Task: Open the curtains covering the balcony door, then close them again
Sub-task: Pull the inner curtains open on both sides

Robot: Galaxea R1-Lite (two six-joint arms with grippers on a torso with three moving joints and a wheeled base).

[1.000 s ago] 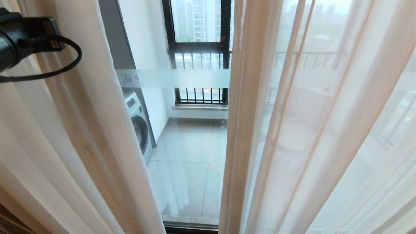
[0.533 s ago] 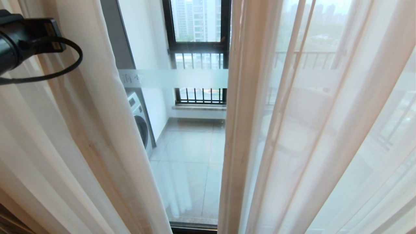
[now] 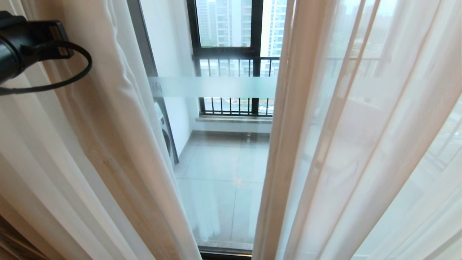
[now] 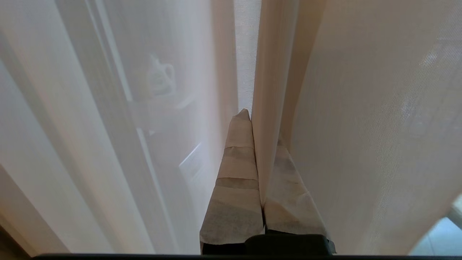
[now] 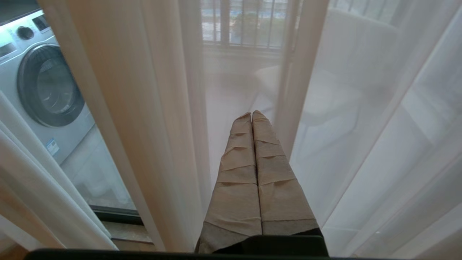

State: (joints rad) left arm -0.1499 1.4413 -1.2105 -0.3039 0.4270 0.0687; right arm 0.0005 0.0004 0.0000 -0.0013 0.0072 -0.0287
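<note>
Sheer curtains [image 3: 343,144] parted — left gripper [image 4: 254,119] clamped on fold, right gripper [image 5: 252,117] apparently clenched empty.

We see the curtains [image 3: 108,144] as thin cream-white sheers, pleated and see-through, hanging in two panels with a gap between them. The left panel slants across the lower left; the right panel [image 3: 361,144] fills the right side. Through the gap shows the balcony door [image 3: 216,162], clear glass crossed by a horizontal frosted strip [image 3: 213,86], black frame at the bottom.
</note>
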